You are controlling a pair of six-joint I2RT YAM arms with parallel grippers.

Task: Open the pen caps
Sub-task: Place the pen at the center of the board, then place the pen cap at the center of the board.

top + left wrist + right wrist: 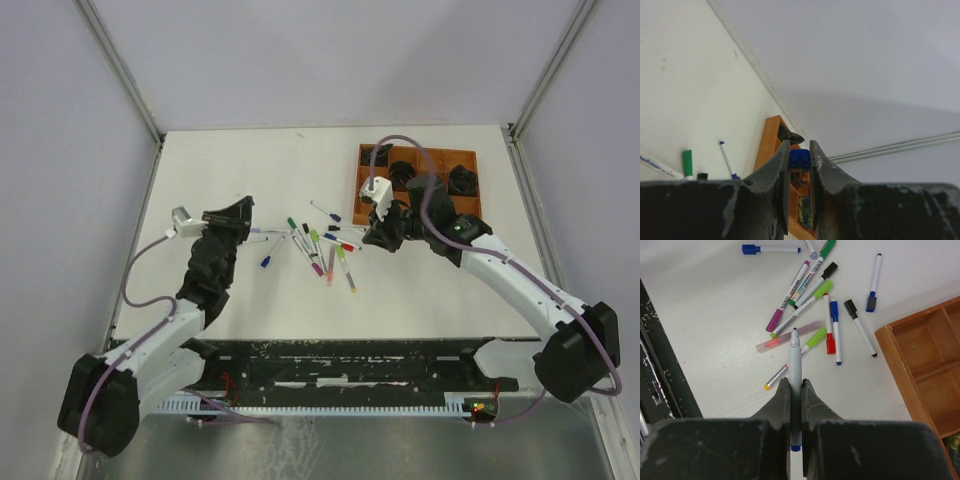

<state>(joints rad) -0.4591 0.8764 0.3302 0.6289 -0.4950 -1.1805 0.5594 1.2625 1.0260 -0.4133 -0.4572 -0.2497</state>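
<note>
My left gripper (800, 149) is shut on a small blue pen cap (800, 159), pinched at its fingertips and held above the table; in the top view this gripper (243, 214) is left of the pens. My right gripper (795, 383) is shut on a grey-barrelled pen (795, 352) with a bare dark tip pointing forward and a blue rear end. In the top view it (368, 236) hovers at the right edge of the pens. Several capped pens (815, 295) with green, purple, red, blue and black caps lie scattered on the white table (322, 248).
A brown compartment tray (372, 160) stands at the back right, holding dark objects; its corner shows in the right wrist view (895, 360). Single pens lie apart from the pile (268, 260) (325, 210). A black rail (350, 365) runs along the near edge.
</note>
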